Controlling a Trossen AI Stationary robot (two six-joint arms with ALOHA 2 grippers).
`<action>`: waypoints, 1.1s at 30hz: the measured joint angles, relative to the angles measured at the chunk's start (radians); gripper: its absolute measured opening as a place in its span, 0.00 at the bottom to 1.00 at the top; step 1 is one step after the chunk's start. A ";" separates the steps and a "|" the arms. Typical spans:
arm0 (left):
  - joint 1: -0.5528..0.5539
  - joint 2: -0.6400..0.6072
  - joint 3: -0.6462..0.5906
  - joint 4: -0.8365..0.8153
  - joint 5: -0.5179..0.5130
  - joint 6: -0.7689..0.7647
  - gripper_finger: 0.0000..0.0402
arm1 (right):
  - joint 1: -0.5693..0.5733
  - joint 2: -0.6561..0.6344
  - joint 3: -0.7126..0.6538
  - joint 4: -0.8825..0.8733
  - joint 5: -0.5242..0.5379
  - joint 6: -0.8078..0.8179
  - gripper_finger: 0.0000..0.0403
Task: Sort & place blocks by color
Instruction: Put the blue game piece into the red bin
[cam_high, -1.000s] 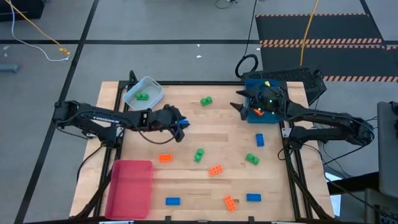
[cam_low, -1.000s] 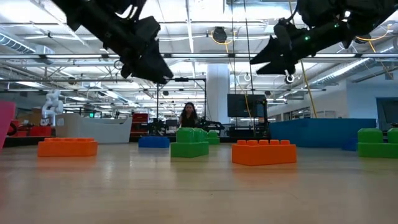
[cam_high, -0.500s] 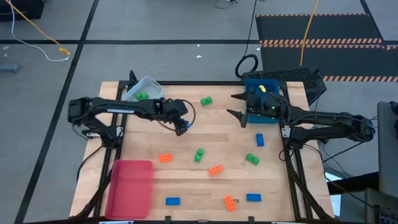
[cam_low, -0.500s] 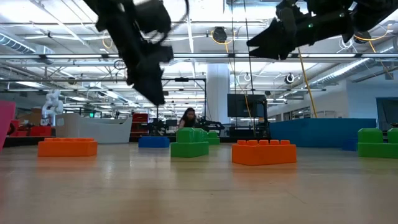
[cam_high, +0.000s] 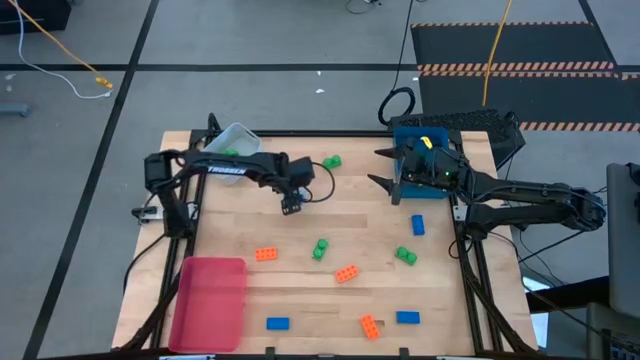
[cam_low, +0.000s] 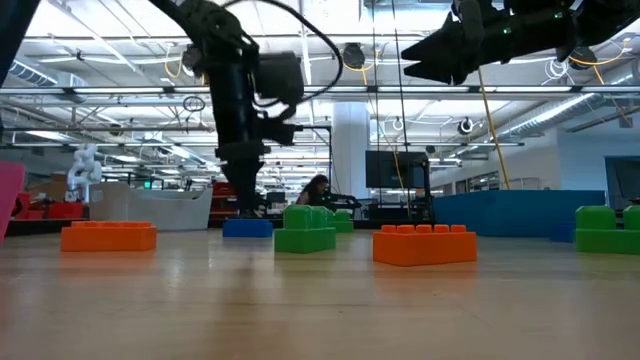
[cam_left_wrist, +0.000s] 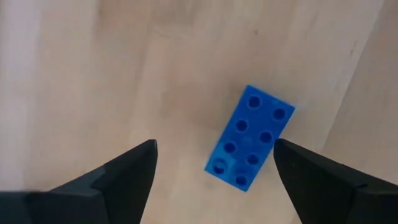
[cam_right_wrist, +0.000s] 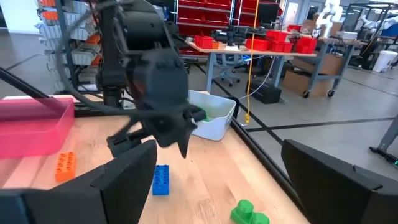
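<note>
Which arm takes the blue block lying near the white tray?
Left. Its hand hangs open straight above that blue block, fingers pointing down. The right hand is raised beside the blue tray, farther off.

From my station I see a pale tray (cam_high: 232, 143) at the far left corner of the wooden table (cam_high: 350, 215), a red tray (cam_high: 210, 303) at the near left, and a blue tray (cam_high: 410, 135) at the far right. A yellow cable (cam_high: 60, 55) trails over the grey floor (cam_high: 250, 40). In the low view a person (cam_low: 318, 190) sits in the room behind.
</note>
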 joint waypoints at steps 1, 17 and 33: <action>0.011 0.011 0.000 -0.005 0.024 0.012 0.81 | 0.000 0.000 0.000 0.000 0.000 0.000 0.84; 0.050 0.104 -0.001 0.024 0.144 0.080 0.79 | -0.001 0.000 0.000 -0.017 0.000 -0.009 0.84; 0.040 0.105 -0.001 0.083 0.141 0.007 0.41 | -0.001 0.000 0.000 -0.016 0.002 -0.009 0.84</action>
